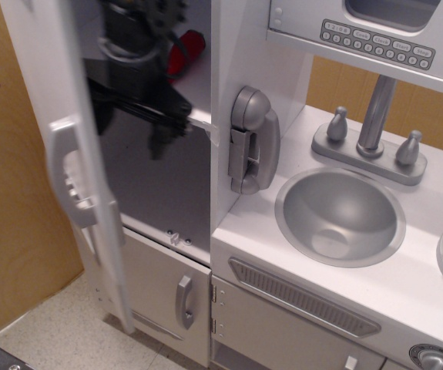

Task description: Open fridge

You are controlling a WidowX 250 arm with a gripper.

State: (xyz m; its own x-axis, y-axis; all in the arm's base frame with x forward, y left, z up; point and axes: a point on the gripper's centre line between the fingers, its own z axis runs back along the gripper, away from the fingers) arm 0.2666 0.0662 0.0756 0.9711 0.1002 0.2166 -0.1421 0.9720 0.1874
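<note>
**Op:** Where's the fridge door right now?

**Eng:** You've got the fridge door [59,146] swung out at the left of frame, seen nearly edge-on. Its long silver handle [68,171] faces left, toward the wood panel [9,200]. The compartment behind it is exposed: dark back wall, a white shelf [194,92], and a red object [186,48] sitting on that shelf.

**Op:** And the gripper?

**Eng:** Your gripper [140,127] is inside the open compartment, just behind the door's inner face, below the red object. It's black against a dark interior and motion-blurred, so I can't tell if the fingers are spread or closed, or whether they touch the door.

**Op:** Anything else nearby?

**Eng:** Toy phone [250,139] hangs on the cabinet side just right of the opening. Sink [340,216] and faucet [375,116] sit further right. The smaller door [171,297] with the short handle is below the compartment, closed.
</note>
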